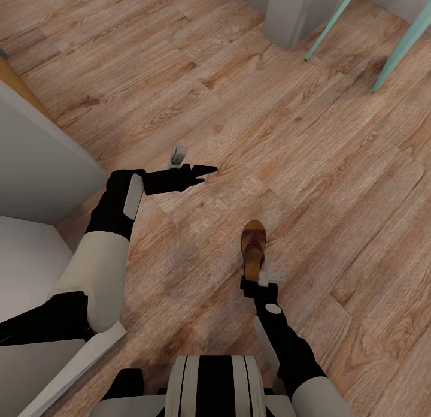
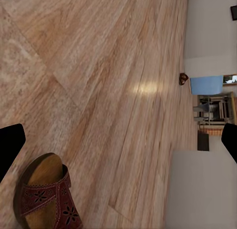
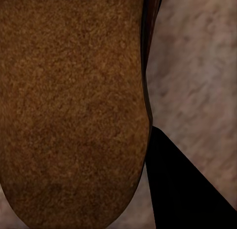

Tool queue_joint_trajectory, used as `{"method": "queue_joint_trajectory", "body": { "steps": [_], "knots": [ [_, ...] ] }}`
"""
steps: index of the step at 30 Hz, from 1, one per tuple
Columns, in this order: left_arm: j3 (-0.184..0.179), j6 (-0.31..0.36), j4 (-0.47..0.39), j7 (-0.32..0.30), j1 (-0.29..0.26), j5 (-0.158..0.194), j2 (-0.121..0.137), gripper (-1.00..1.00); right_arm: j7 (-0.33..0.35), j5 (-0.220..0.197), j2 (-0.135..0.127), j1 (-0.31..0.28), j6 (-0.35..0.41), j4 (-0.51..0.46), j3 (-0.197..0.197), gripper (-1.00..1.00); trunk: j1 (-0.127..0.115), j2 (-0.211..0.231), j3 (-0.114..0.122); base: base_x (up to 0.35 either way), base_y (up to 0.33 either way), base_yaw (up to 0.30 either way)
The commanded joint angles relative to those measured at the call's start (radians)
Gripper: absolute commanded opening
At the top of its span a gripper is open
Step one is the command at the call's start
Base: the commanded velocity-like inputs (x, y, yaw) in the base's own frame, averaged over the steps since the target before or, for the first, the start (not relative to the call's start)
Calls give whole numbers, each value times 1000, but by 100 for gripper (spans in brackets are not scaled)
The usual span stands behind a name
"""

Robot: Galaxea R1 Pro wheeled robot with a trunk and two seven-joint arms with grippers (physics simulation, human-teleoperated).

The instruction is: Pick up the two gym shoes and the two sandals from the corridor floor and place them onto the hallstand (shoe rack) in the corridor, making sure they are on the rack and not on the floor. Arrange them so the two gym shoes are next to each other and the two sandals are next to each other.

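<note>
One brown sandal (image 1: 253,242) with a dark reddish strap and tan insole sits in front of my trunk, its heel in my right gripper (image 1: 256,278), which is shut on it. In the right wrist view the sandal's tan surface (image 3: 74,105) is very close, with one black finger (image 3: 182,189) beside it. My left gripper (image 1: 202,170) hovers over the wood floor (image 1: 311,141) to the left and further out, open, its fingers (image 2: 10,145) far apart. The same sandal (image 2: 47,197) appears in the left wrist view. The gym shoes are out of view.
A pale grey unit (image 1: 42,159) and a white surface (image 1: 24,267) stand close on my left. A grey wall corner (image 1: 293,12) and two teal chair legs (image 1: 332,21) lie ahead. A small brown object (image 2: 183,79) lies far off by a wall.
</note>
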Motion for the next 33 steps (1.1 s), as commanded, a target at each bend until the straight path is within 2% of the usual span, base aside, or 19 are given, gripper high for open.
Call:
{"method": "queue_joint_trajectory", "body": {
  "steps": [1,33],
  "knots": [
    [4,4,0,-4,0,-3,-1,100,-9,-10,0,0,5,-1,0,-100,0,0,-1,0,0,0],
    [4,6,-5,-3,-1,-3,2,100,-10,-10,0,0,5,-25,0,-100,0,0,0,0,0,0]
  ]
}}
